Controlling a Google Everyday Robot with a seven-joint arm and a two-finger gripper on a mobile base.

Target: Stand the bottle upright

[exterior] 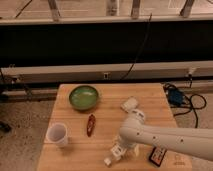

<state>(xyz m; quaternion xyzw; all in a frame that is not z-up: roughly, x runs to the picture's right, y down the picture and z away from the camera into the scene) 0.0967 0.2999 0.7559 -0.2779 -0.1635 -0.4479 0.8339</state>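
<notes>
– Lettering on anything: can it be read?
– No. The bottle is plain white, and any marks on its label are too small to make out. The dark flat item near the table's front right corner has a red patch, but no words can be told.
– How does the bottle look?
– Long, white and boxy, with a small white cap at its lower left end. It lies on its side, slanting across the wooden table at the front edge, right of the white cup and below the slim red item.
– And the gripper?
– The gripper is down at the bottle's upper right end, at the tip of the white arm that reaches in from the right. Whether it is clamped on the bottle or apart, I cannot tell.
– Anything else?
– A green bowl sits at the back, and a small rounded white object lies to its right.
</notes>
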